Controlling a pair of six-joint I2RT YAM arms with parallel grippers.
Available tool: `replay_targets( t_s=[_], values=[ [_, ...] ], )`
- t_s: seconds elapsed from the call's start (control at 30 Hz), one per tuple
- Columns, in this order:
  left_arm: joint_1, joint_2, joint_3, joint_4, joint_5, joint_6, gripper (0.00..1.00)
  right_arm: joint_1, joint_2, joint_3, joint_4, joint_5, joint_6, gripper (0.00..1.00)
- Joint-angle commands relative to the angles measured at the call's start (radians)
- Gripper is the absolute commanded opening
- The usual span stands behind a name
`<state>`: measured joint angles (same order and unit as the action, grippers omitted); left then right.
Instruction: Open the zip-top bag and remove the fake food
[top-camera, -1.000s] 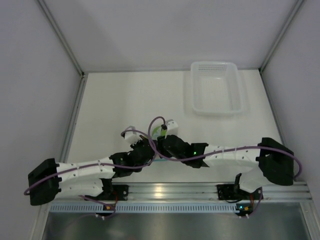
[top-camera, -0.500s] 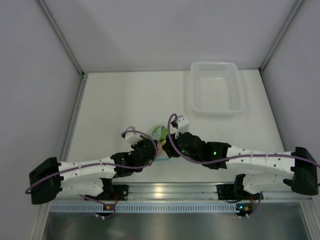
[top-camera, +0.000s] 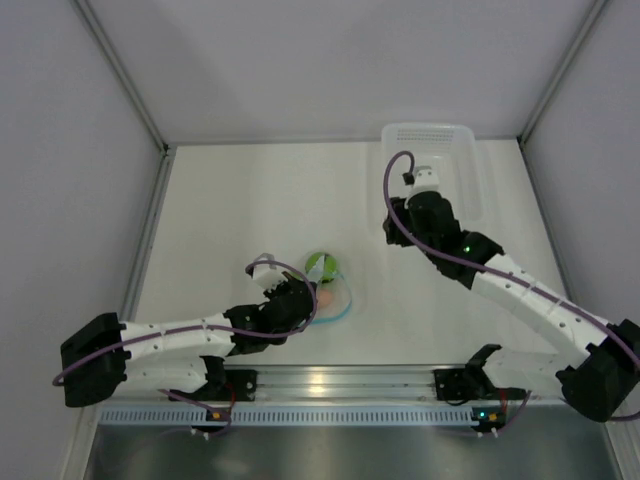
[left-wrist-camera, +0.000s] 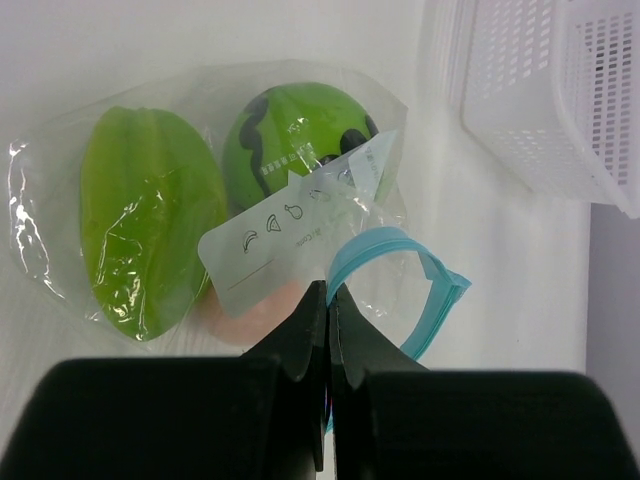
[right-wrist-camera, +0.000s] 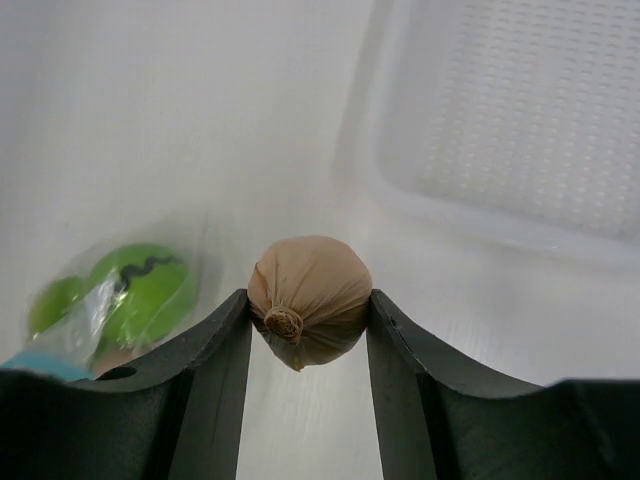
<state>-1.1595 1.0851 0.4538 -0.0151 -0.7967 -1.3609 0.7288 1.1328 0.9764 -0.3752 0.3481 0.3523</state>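
The clear zip-top bag (left-wrist-camera: 180, 150) lies on the table with its light blue zip strip (left-wrist-camera: 425, 285) gaping open; it also shows in the top view (top-camera: 335, 295). Inside it are a round green ball with a dark zigzag (left-wrist-camera: 300, 140), a lime-green oval (left-wrist-camera: 150, 215) and a peach piece (left-wrist-camera: 255, 310). My left gripper (left-wrist-camera: 328, 290) is shut on the bag's edge at the zip strip. My right gripper (right-wrist-camera: 308, 300) is shut on a tan onion-shaped toy (right-wrist-camera: 310, 290), held above the table near the basket's front edge. In the top view the right gripper (top-camera: 425, 185) is over the basket's near end.
A white translucent basket (top-camera: 465, 205) stands at the back right; it shows in the right wrist view (right-wrist-camera: 520, 120) and in the left wrist view (left-wrist-camera: 560, 90). Grey walls enclose the table on the left, back and right.
My right arm has pulled away from the bag and swung up and right to the basket, carrying the tan toy. My left gripper has stayed on the bag.
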Motion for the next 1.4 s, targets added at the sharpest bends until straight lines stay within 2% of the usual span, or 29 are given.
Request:
replay_targets(
  t_s=[0.0, 0.07, 0.17, 0.37, 0.53, 0.8, 1.07, 1.27, 1.37],
  values=[
    [-0.003, 0.01, 0.033, 0.029, 0.002, -0.004, 0.0, -0.188, 0.092, 0.099, -0.002, -0.103, -0.076, 0.36],
    [-0.003, 0.013, 0.034, 0.029, 0.005, -0.003, 0.0, -0.28, 0.145, 0.146, -0.004, -0.11, -0.096, 0.36],
    [-0.003, 0.015, 0.033, 0.029, 0.004, 0.0, 0.0, -0.353, 0.273, 0.238, -0.005, -0.084, -0.104, 0.36],
    [-0.003, 0.022, 0.043, 0.029, 0.014, 0.009, 0.0, -0.442, 0.444, 0.381, -0.008, -0.072, -0.131, 0.39],
    [-0.003, 0.018, 0.042, 0.029, 0.019, 0.022, 0.0, -0.48, 0.588, 0.501, -0.013, -0.092, -0.168, 0.43],
    [-0.003, -0.001, 0.046, 0.029, 0.024, 0.069, 0.0, -0.511, 0.746, 0.634, -0.051, -0.132, -0.202, 0.58],
    [-0.002, -0.013, 0.043, 0.027, 0.013, 0.106, 0.0, -0.511, 0.743, 0.616, -0.047, -0.138, -0.187, 0.68],
    [-0.002, -0.017, 0.078, 0.027, 0.017, 0.155, 0.0, -0.494, 0.592, 0.533, -0.065, -0.149, -0.139, 0.69],
    [-0.002, -0.021, 0.109, 0.027, 0.013, 0.18, 0.0, -0.465, 0.477, 0.432, -0.06, -0.159, -0.107, 0.68]
  ],
)
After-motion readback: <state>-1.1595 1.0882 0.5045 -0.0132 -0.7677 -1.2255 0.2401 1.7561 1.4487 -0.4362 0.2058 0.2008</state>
